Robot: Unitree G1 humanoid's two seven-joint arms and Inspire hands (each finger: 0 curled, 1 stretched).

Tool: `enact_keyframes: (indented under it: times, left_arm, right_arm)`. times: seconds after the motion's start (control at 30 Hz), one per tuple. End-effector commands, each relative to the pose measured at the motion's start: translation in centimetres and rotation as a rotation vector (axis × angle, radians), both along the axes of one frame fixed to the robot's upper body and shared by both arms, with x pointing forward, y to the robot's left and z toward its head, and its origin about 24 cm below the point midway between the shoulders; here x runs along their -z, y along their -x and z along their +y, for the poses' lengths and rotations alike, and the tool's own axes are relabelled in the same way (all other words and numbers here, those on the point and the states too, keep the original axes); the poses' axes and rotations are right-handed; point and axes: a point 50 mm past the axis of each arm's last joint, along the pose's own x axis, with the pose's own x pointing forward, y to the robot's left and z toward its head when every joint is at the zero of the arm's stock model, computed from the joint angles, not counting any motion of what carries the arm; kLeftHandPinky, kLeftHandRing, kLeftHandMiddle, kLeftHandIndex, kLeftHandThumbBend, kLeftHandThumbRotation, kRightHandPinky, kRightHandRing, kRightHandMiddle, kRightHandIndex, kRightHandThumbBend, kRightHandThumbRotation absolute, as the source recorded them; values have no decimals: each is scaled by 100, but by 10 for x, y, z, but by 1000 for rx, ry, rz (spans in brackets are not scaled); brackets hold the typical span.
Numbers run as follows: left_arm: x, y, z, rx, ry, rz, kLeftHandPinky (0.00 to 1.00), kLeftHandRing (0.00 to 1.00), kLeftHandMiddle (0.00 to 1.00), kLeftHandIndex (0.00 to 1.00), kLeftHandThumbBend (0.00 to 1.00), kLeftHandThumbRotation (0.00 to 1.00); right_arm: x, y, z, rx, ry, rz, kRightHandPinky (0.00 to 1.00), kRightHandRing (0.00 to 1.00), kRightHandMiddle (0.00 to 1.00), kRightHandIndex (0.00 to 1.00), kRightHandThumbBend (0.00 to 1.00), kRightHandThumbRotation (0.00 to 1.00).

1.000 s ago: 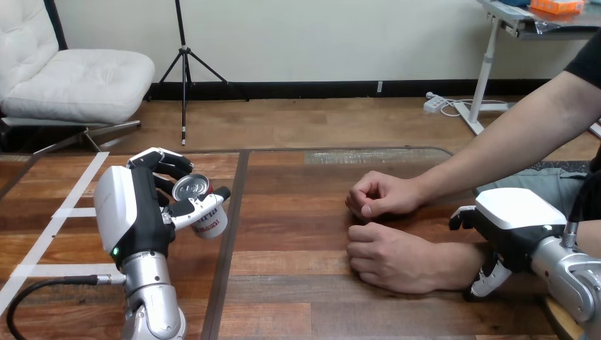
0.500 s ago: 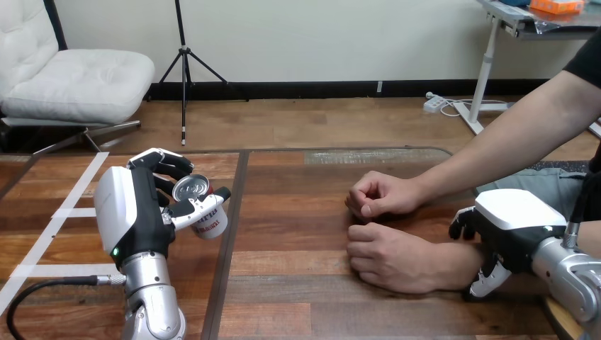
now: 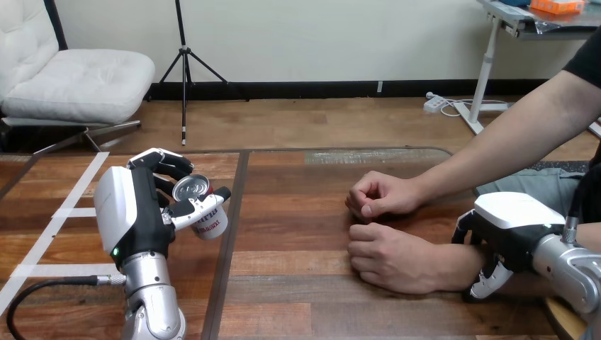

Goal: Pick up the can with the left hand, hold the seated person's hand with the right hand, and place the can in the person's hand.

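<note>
On the left half of the wooden table (image 3: 298,283), the robot's left hand (image 3: 135,212) is up with the can (image 3: 204,216) in it. Its fingers (image 3: 166,166) curl round the can's far side and its thumb (image 3: 202,205) lies across the near side, a full wrap. The can is tilted, with its silver lid (image 3: 191,187) facing up and toward the robot and its red-and-white body below. It looks lifted clear of the wood. The silver left forearm (image 3: 152,297) rises from the bottom edge, straight under the hand. White tape strips (image 3: 67,212) cross the table left of that hand.

Over on the right half, the person's two hands rest on the table, both loosely fisted and holding nothing. The person's far hand (image 3: 379,195) has its knuckles pointing left. The person's near hand (image 3: 386,256) lies just beside it on the robot's side, palm down. I cannot tell whether the two touch.

The forearm behind the near hand runs right, under the robot's right hand (image 3: 514,212). That hand sits over the person's wrist (image 3: 453,263), white back shell up, and seems to touch it. Whether it grips the wrist or only rests there, I cannot tell.

The can is well apart from both of the person's hands. The table's dark seam (image 3: 228,241) runs between the can and those hands, close to the can.
</note>
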Motion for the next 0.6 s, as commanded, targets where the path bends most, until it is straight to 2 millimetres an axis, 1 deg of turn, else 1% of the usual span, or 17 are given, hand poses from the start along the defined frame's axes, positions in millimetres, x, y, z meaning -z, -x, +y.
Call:
enact_keyframes:
  times: [0.0,0.13,0.23,0.47,0.57]
  left_arm:
    - [-32,-17,-5,26,4,-134,31,36,43,44,75,0]
    - [-32,-17,-5,27,6,-132,32,37,43,44,74,0]
    - [-32,-17,-5,27,5,-132,33,38,43,44,74,0]
    - [-32,-16,-5,27,3,-131,34,38,44,44,74,0]
    - [-32,-16,-5,27,5,-130,34,39,44,44,73,0]
  right_arm:
    - [25,11,0,4,-7,125,32,44,52,69,87,11]
    - [26,12,-1,17,-7,152,34,47,55,71,87,10]
    - [26,12,-1,24,-11,168,34,47,56,72,88,10]
    - [26,14,-2,43,-19,201,39,53,62,74,85,10]
    - [26,15,-2,45,-17,206,39,54,62,74,84,10]
